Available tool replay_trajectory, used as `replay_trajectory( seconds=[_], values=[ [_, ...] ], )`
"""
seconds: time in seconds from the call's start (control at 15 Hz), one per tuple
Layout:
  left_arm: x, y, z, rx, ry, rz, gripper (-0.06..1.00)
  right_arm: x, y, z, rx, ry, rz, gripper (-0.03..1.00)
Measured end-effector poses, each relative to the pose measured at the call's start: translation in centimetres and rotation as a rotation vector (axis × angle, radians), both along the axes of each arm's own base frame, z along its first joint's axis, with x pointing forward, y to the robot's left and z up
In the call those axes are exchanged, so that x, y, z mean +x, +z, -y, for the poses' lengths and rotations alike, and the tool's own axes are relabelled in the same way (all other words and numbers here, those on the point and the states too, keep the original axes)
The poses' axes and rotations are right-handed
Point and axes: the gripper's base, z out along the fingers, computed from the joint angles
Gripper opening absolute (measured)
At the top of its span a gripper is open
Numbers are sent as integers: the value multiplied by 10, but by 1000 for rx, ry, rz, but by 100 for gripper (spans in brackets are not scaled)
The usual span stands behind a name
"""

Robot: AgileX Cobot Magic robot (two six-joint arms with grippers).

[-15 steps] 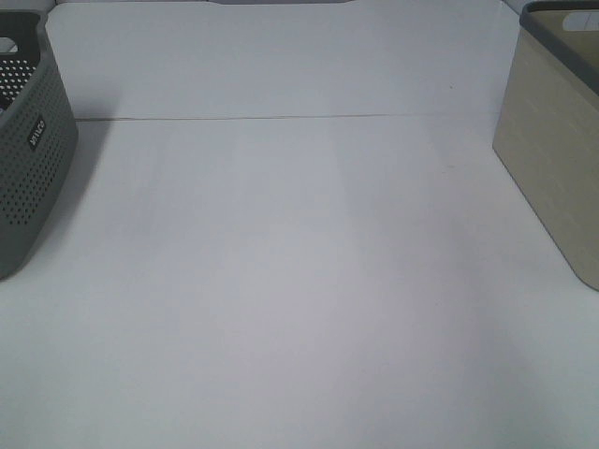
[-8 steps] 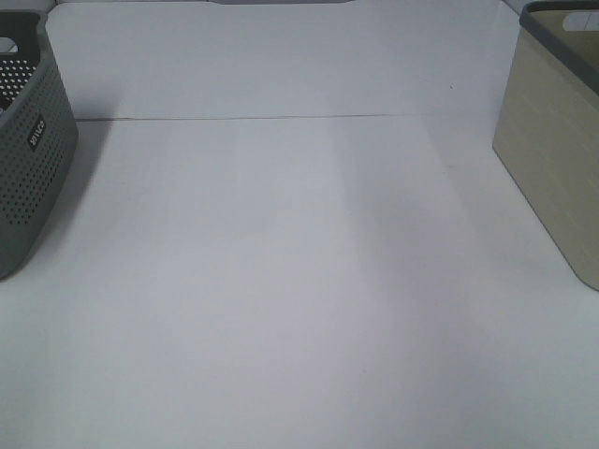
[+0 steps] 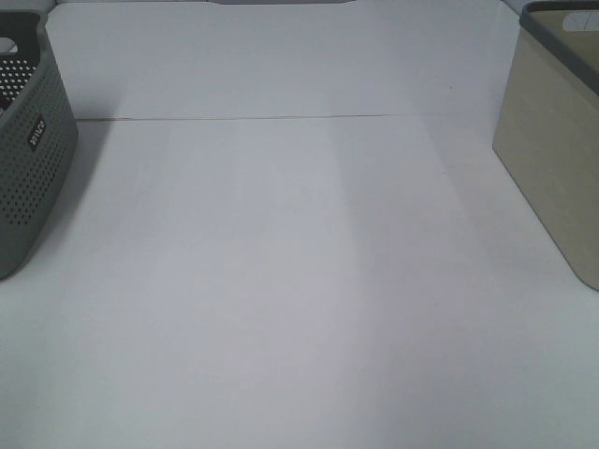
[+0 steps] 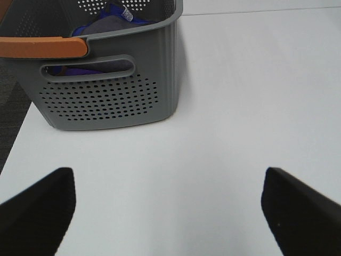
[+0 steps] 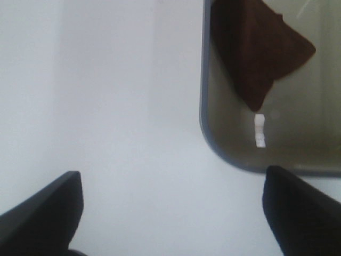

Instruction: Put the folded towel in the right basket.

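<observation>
I see the dark brown folded towel (image 5: 258, 48) lying inside the beige rectangular right basket (image 5: 204, 106), so placement looks done. My right end effector (image 5: 170, 213) hangs spread open and empty above the white counter (image 5: 106, 96); next I'd retract.

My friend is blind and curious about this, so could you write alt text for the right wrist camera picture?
A dark brown towel lies inside a beige basket with a grey rim, its white tag showing, seen from above on a white table. The right tool has its two dark fingers spread wide apart, holding nothing.
</observation>
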Motion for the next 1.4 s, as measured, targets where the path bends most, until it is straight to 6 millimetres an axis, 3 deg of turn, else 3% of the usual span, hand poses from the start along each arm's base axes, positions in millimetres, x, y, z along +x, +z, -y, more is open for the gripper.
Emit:
replay_trajectory(
  seconds=[0.07,0.13,0.2,0.33,0.67,1.0,1.4],
  values=[
    [0,0,0,0,0,0,88,-20,-8,0,-18,-6,-13,88],
    [0,0,0,0,0,0,88,-61,-26,0,-47,-27,-30,88],
    [0,0,0,0,0,0,88,-70,-29,0,-54,-29,-26,88],
    [0,0,0,0,0,0,88,-110,-43,-2,-66,-35,9,88],
    [0,0,0,0,0,0,88,-185,-86,-8,-75,-39,126,88],
    [0,0,0,0,0,0,88,-222,-120,-11,-84,-45,275,88],
    [0,0,0,0,0,0,88,-240,-120,-12,-76,-69,437,88]
  ],
)
